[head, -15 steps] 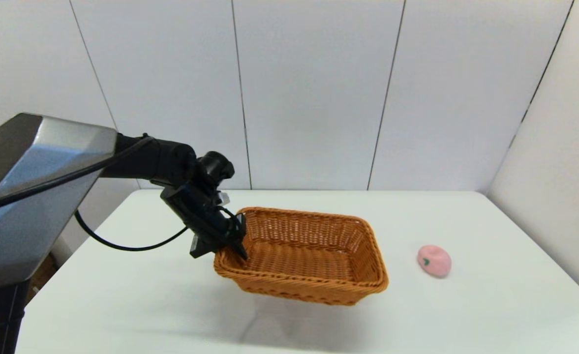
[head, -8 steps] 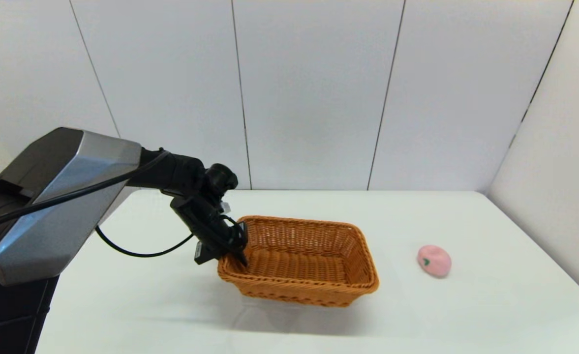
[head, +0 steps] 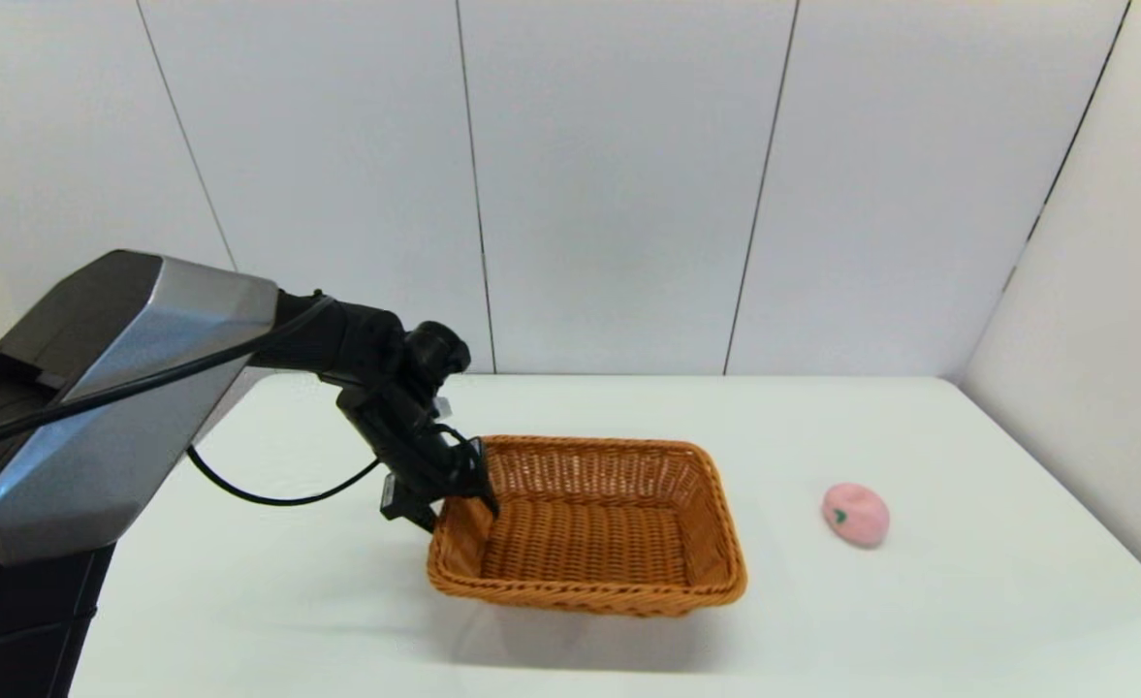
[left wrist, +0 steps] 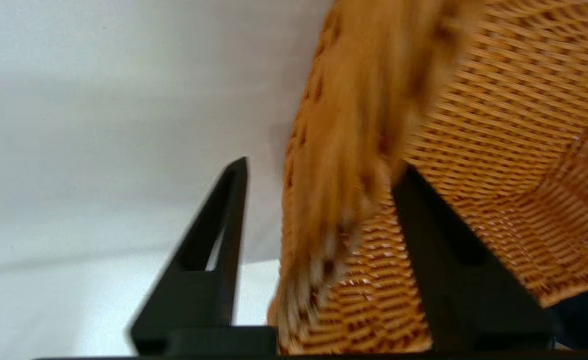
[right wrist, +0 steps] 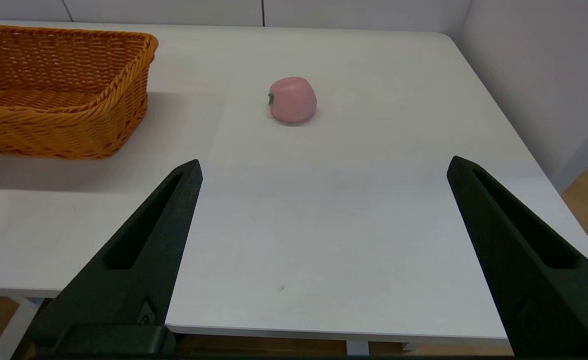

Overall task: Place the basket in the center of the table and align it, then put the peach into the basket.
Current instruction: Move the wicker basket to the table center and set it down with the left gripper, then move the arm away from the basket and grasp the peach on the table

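Note:
The orange-brown wicker basket [head: 585,528] sits flat near the middle of the white table [head: 919,620]. My left gripper [head: 459,494] is at its left end wall. In the left wrist view the left gripper [left wrist: 323,165] straddles the basket [left wrist: 498,125] wall, open, with a gap between the outer finger [left wrist: 224,225] and the weave. The pink peach [head: 856,514] lies on the table to the basket's right. My right gripper [right wrist: 324,161] hangs open above the table's near right edge, facing the peach [right wrist: 293,99] and the basket [right wrist: 59,90].
White wall panels stand behind and to the right of the table. A black cable loops from the left arm over the table's left side. Bare tabletop lies between basket and peach.
The basket came down from a tilted, lifted pose to rest flat on the table and turned squarer to the table edge. The left gripper sank with it. The peach stayed put.

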`<action>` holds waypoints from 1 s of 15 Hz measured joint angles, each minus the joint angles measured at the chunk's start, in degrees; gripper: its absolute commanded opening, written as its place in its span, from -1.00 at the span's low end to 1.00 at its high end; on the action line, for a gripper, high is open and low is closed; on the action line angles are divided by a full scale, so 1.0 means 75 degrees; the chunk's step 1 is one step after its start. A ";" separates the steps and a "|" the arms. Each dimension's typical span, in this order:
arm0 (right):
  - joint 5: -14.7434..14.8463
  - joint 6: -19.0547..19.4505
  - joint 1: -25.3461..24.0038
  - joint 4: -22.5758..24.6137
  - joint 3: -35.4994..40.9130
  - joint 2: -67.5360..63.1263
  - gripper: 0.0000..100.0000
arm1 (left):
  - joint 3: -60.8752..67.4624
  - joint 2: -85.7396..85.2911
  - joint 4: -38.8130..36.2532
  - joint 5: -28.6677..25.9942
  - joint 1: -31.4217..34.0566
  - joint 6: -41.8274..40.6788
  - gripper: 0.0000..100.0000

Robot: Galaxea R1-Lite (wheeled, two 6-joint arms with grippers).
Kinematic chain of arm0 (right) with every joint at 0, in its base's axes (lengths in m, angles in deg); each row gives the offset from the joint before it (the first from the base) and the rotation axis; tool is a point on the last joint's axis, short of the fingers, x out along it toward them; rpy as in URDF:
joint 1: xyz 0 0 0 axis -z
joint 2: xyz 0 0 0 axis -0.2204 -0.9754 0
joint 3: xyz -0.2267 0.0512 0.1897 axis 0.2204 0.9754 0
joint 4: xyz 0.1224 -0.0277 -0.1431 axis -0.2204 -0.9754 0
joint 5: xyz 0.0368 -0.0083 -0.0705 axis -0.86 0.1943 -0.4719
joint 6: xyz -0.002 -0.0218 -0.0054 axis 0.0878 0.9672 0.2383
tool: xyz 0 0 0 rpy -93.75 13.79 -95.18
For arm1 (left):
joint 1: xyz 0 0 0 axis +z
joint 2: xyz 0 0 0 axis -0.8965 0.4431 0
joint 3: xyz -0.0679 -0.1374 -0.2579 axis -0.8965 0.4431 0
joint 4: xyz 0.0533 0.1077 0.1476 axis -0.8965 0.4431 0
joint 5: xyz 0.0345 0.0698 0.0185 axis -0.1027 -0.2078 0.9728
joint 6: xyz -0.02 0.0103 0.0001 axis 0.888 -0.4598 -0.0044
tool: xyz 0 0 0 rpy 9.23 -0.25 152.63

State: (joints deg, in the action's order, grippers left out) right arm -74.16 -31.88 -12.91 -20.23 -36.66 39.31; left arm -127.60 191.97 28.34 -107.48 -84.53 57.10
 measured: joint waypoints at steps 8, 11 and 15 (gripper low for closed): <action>0.0000 0.0000 -0.0003 0.0000 -0.0005 0.0000 1.00 | -0.0195 -0.2090 0.0379 0.0169 0.1169 -0.0727 1.00; 0.0003 0.0000 0.0000 0.0000 -0.0005 0.0000 1.00 | -0.0052 -0.3340 0.0905 0.0746 0.2160 -0.1720 1.00; -0.0003 0.0000 0.0003 0.0003 -0.0005 0.0000 1.00 | 0.0839 -0.5123 0.1055 0.1070 0.3332 -0.2848 1.00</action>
State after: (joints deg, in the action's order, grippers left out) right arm -74.18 -31.88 -12.89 -20.21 -36.70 39.31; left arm -121.31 153.54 36.26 -99.46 -59.54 35.74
